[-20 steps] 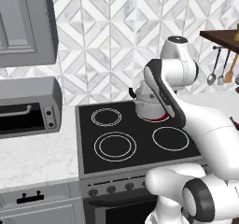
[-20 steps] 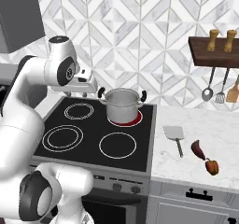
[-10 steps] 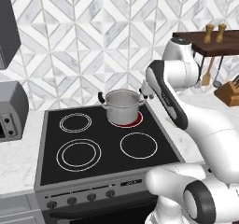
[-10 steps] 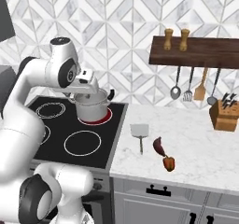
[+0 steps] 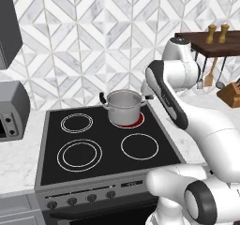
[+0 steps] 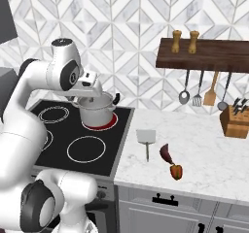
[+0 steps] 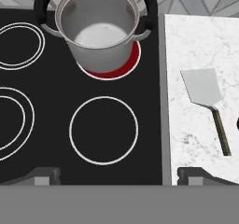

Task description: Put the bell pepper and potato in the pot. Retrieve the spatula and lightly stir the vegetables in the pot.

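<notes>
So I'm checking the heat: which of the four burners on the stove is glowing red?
The back right burner, the one the pot stands on. The other three are plain white rings on black glass.

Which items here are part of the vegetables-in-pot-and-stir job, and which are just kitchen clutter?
Job items:
- pot, empty, on the red burner
- spatula on the counter
- bell pepper on the counter
- dark elongated vegetable beside it, possibly the potato

Bystanders:
- wall shelf with two shakers
- hanging utensils
- knife block
- toaster oven

base views: behind arm, left/right | hand view: overhead | shared: pot
</notes>
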